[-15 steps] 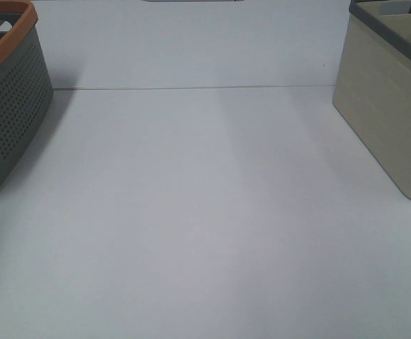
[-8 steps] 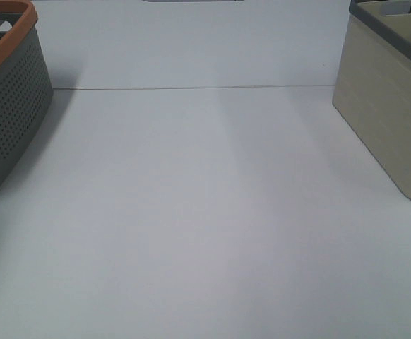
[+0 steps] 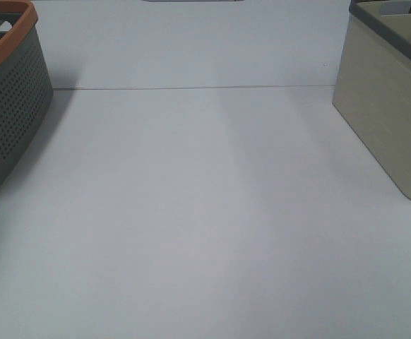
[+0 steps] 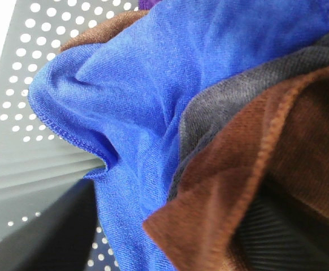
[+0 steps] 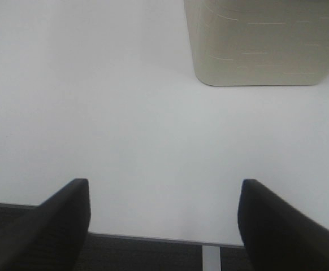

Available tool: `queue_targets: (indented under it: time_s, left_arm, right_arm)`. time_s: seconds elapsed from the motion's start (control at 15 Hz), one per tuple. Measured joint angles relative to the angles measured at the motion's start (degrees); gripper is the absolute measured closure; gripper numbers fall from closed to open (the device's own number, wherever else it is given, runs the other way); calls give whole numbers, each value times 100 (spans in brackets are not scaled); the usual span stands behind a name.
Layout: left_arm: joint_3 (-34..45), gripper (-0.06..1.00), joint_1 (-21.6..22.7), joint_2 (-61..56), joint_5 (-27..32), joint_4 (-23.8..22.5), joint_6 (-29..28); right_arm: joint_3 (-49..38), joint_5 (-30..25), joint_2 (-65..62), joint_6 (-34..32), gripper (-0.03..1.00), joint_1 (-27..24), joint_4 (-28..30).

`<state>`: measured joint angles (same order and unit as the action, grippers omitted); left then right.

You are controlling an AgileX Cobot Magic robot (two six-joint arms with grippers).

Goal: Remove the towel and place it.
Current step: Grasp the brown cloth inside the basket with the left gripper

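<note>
A grey perforated plastic basket with an orange rim (image 3: 11,120) sits left on the white tabletop (image 3: 205,212) (blue cloth (image 4: 153,84) inside). A beige grey-rimmed bin (image 3: 389,113) stands right.

One table (image 3: 205,226) carried two containers: one grey perforated basket (image 3: 11,113) with an orange rim and one beige bin (image 3: 385,120) with a grey rim. Left wrist view showed at least three cloths: one blue cloth (image 4: 153,73), one grey cloth (image 4: 232,96), one reddish-brown towel (image 4: 255,169). One purple sliver (image 4: 146,3) was possibly a fourth.
</note>
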<state>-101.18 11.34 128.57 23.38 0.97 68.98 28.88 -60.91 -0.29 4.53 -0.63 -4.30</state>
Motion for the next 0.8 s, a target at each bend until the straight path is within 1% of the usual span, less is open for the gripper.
queue_targets:
  time_s: [0.13, 0.33, 0.47, 0.8]
  left_arm:
    - [0, 48, 0, 0, -34, 0, 0]
    - [0, 60, 0, 0, -178, 0, 0]
    - [0, 62, 0, 0, -195, 0, -11]
    - [0, 63, 0, 0, -206, 0, -23]
  right_arm:
    - [0, 0, 0, 0, 33, 0, 0]
    - [0, 0, 0, 0, 33, 0, 0]
    - [0, 0, 0, 0, 33, 0, 0]
    - [0, 0, 0, 0, 33, 0, 0]
